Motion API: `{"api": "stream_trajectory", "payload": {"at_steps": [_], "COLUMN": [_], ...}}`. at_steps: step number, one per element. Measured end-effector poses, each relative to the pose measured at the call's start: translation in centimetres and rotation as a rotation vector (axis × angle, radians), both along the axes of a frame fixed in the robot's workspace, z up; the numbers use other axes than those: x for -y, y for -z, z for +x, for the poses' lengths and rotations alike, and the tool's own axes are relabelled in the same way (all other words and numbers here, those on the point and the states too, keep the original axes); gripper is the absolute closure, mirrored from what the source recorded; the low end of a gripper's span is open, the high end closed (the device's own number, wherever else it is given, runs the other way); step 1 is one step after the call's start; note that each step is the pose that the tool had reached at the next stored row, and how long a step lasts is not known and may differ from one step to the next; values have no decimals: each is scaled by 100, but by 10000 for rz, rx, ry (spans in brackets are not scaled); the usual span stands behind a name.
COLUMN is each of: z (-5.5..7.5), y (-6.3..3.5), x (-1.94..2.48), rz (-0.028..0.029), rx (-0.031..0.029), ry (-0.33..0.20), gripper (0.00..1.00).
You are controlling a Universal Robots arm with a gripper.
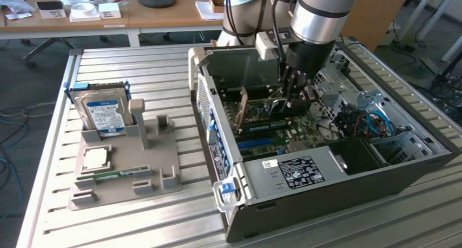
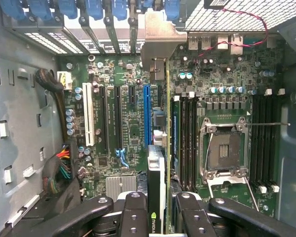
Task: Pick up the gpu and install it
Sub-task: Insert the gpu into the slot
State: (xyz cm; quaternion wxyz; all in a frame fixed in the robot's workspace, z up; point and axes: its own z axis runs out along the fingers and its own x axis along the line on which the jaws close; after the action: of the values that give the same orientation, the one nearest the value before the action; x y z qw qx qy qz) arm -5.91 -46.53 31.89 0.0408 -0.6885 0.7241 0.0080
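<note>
**Gpu (image 2: 157,177) pinched inside the case (image 1: 347,188), Nvidia mark showing**

My jaws grip the gpu edge-on, its silver bracket (image 2: 158,39) at the far end. I read the Nvidia logo right by the jaws. Just beside the card runs one blue slot (image 2: 147,118); farther off, one white slot (image 2: 88,118). One blue-labelled hard drive (image 1: 103,113) stands well apart on the desk (image 1: 130,69).

A: Any readable text?
B: Green Nvidia logo on the graphics card (image 2: 156,177), black face.
A: Other labels?
B: Power supply sticker (image 1: 299,169) and blue hard drive label (image 1: 103,113) have print, too small to read.
</note>
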Motion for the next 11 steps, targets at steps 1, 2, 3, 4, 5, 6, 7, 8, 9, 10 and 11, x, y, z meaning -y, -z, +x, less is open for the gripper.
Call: {"api": "stream_trajectory", "payload": {"at_steps": [1,2,3,4,5,6,7,8,9,10,11], "z": [0,0,0,0,0,0,0,0,0,0,0], "y": [8,14,16,16,16,16,16,16,16,21,30], "x": [0,0,0,0,0,0,0,0,0,0,0], "rz": [4,1,-1,-2,-2,-2,-2,-2,-1,2,4], "rx": [2,1,0,0,-1,-1,-1,0,0,1,2], "ry": [0,0,0,0,0,0,0,0,0,0,0], "gripper": [73,73,73,73,73,73,73,73,73,73,73]}}
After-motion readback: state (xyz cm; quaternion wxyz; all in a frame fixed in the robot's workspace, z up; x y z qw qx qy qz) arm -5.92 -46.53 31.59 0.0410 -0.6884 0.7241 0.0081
